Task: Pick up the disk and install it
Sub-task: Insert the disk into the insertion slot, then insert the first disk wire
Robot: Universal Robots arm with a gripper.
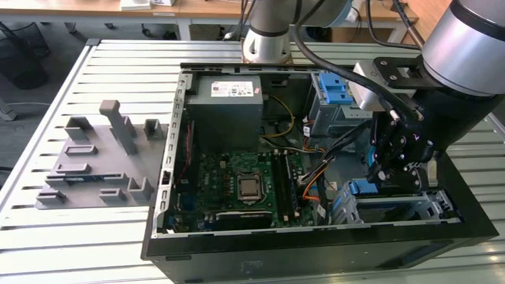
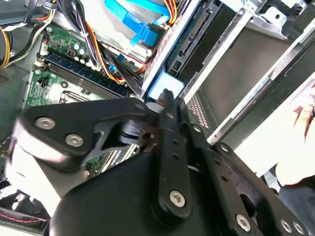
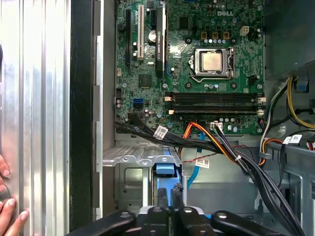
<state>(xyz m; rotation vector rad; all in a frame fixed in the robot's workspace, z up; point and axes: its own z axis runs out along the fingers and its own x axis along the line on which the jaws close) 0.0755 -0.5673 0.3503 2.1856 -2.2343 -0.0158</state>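
Note:
The disk stands on edge inside the metal drive cage (image 1: 418, 207) at the exterior view's right front corner of the open computer case. Only its blue bracket end (image 1: 365, 188) shows, also seen in both wrist views (image 3: 165, 169) (image 2: 165, 86). My gripper (image 1: 384, 177) hangs right above that end, its two black fingers nearly closed with nothing between them. In the second wrist view the fingertips (image 2: 166, 96) appear to rest on the blue bracket. In the first wrist view the gripper (image 3: 169, 189) lines up with the cage slot.
The motherboard (image 1: 236, 183) and the grey power supply box (image 1: 229, 100) fill the case. Orange and black cables (image 3: 211, 142) run beside the cage. A blue latch piece (image 1: 335, 89) sits at the back bay. A grey fixture (image 1: 94, 165) lies on the table. A person's hand (image 3: 7, 211) rests nearby.

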